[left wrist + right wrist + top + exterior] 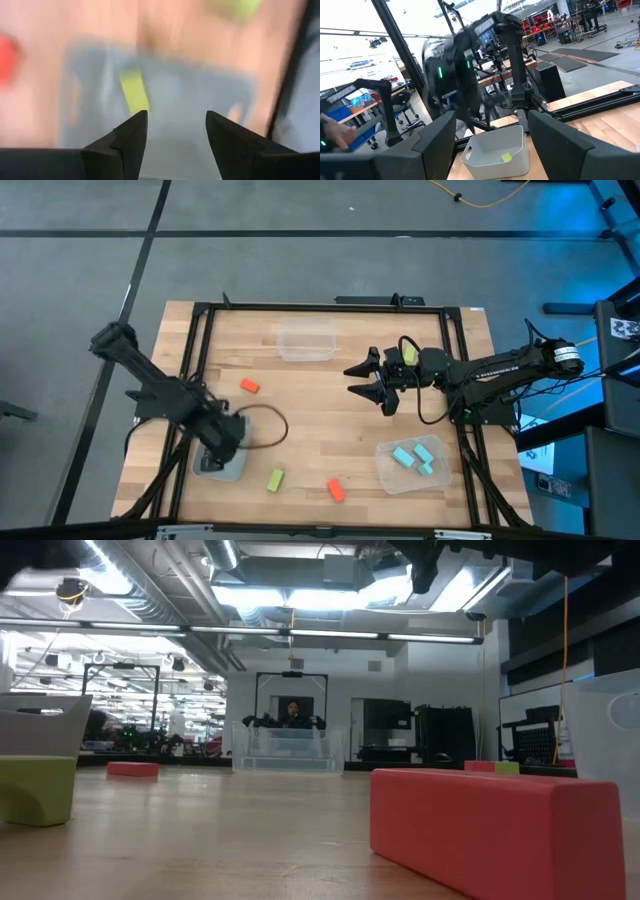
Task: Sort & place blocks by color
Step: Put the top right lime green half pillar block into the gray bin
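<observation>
On the wooden table (320,430), three cyan blocks (418,457) lie in the clear bin (385,470) at the near right. A yellow-green block (133,91) lies inside the bin (236,470) at the near left; only the wrist views show it, since from above the left gripper (222,450) covers that bin. Its fingers (125,142) stand apart with nothing between them, well over the block. Loose on the wood are another yellow-green block (275,479), an orange-red block (336,490) near the front edge and a second orange-red block (249,386) farther back. The low view sets the near red block (495,825) large in front, with a far third bin (288,750) behind. The right gripper (375,380) hangs above mid-table, jaws spread and empty. Its wrist view looks across at the left arm over the near-left bin (497,150).
</observation>
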{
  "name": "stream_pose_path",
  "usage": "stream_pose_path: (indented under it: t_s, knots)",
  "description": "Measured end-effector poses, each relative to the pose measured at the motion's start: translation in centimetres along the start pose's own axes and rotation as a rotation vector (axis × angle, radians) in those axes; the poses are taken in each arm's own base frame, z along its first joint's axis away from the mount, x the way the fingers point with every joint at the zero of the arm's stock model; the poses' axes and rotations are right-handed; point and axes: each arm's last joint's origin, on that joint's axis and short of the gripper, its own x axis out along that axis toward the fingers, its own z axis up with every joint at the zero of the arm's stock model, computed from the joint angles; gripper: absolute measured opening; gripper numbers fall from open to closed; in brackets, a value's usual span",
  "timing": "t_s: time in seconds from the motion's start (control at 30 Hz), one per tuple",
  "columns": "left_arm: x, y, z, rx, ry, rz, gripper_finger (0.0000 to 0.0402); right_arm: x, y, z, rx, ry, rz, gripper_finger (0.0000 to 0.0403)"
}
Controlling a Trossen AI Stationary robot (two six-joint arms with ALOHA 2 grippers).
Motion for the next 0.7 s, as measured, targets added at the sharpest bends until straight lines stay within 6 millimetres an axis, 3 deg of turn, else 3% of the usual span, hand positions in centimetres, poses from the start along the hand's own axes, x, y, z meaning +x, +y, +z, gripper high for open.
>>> stream_pose_path:
  t_s: [0.17, 0.27, 0.37, 0.5, 0.7]
  knots:
    - [-7.1, 1.8, 2.3, 0.034, -0.532, 0.099, 0.0193, 0.0, 0.0, 0.0, 0.000, -0.001, 0.001, 0.0252]
    - [-9.3, 4.1, 3.9, -0.041, -0.765, 0.177, 0.0194, 0.0, 0.0, 0.0, -0.009, -0.002, 0.001, 0.0252]
    - [-10.3, 6.2, 5.3, -0.063, -0.929, 0.178, 0.0194, 0.0, 0.0, 0.0, -0.028, -0.004, 0.002, 0.0252]
    - [-9.4, 8.3, 6.8, -0.035, -1.150, 0.078, 0.0194, 0.0, 0.1, 0.2, -0.031, -0.023, 0.010, 0.0252]
    - [-4.1, 11.1, 7.5, -0.068, -1.304, -0.148, 0.0194, 0.0, 0.1, 0.3, -0.047, -0.034, 0.014, 0.0252]
